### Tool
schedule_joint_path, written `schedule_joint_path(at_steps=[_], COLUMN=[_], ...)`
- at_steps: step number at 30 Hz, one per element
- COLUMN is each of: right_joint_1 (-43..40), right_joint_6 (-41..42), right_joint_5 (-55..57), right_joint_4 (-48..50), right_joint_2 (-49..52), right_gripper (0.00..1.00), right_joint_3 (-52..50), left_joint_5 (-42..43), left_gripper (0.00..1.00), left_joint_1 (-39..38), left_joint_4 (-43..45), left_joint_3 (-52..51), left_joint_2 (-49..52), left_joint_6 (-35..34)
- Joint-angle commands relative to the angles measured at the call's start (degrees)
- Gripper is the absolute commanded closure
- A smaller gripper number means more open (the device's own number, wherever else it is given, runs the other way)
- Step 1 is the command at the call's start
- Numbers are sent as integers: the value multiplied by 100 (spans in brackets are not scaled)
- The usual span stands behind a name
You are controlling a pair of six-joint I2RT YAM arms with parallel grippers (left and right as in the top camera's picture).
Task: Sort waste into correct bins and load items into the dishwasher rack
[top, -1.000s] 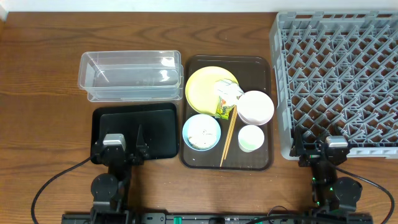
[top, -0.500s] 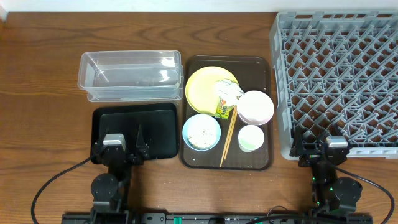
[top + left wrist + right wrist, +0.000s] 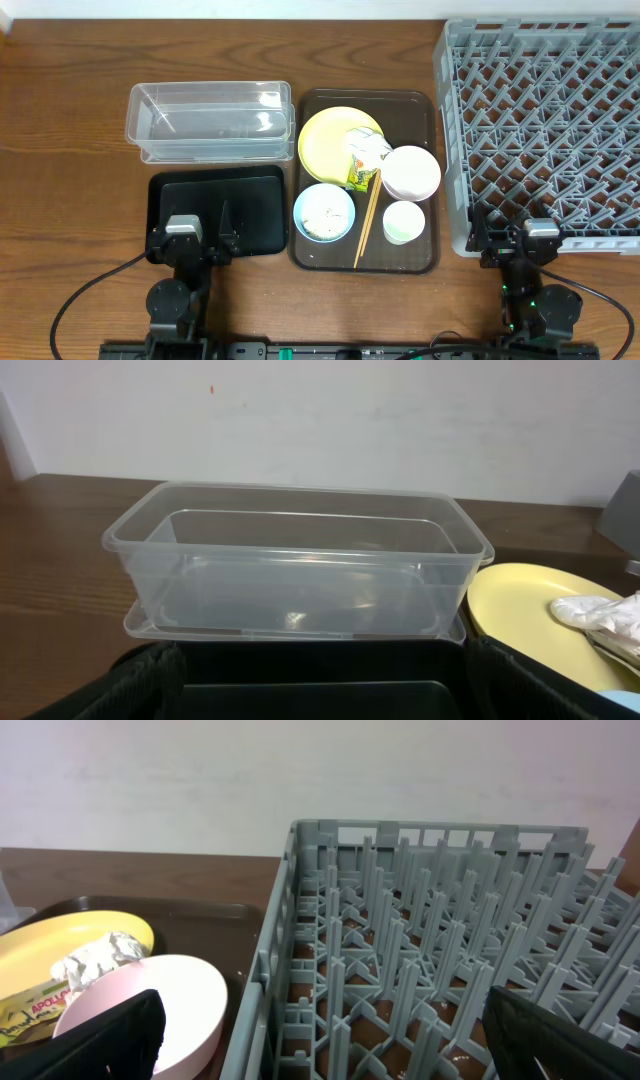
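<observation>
The clear tub [image 3: 210, 122] and the black tray [image 3: 218, 215] lie at the left. On the brown serving tray [image 3: 425, 105] are the yellow plate [image 3: 330, 135], crumpled napkin [image 3: 368, 148], green-yellow wrapper [image 3: 359, 176], pink bowl [image 3: 411, 172], white cup [image 3: 403, 222], chopsticks [image 3: 367, 222] and blue bowl [image 3: 324, 212] holding rice scraps. The grey rack [image 3: 545, 120] fills the right. My left gripper [image 3: 190, 246] is open and empty over the black tray's near edge, facing the tub [image 3: 300, 575]. My right gripper [image 3: 515, 243] is open and empty at the rack's near left corner [image 3: 300, 970].
The pink bowl [image 3: 150, 1000] and the plate with the napkin [image 3: 95, 958] lie just left of the rack wall in the right wrist view. Bare wooden table surrounds the bins. A white wall stands behind the table.
</observation>
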Motion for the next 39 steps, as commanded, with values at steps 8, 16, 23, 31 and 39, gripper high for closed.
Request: schedule_joint_path(at_steps=[8,16,23,31,39], right_joint_1=[57,59,57,57,57], right_joint_6=[94,614,671,584,269], right_joint_5=[-2,175,431,426,424], right_joint_4=[-7,-127,-754,-2020,-3768], right_joint_2=[4,166,1351,3600,5416], right_gripper=[1,1,1,1,1], right_joint_3=[4,444,1561,3458,5211], left_joint_5=[-55,-52,-52,249,745], left_gripper=[8,8,8,8,8], left_joint_1=[35,33,33,33,33], left_joint_4=[-254,-870,-1668,-3080,-5442], left_joint_3=[-74,605,1904,3683,5646], left_joint_2=[-2,555,1985,4203,6312], left_joint_6=[-321,-787,-787,-785,-787])
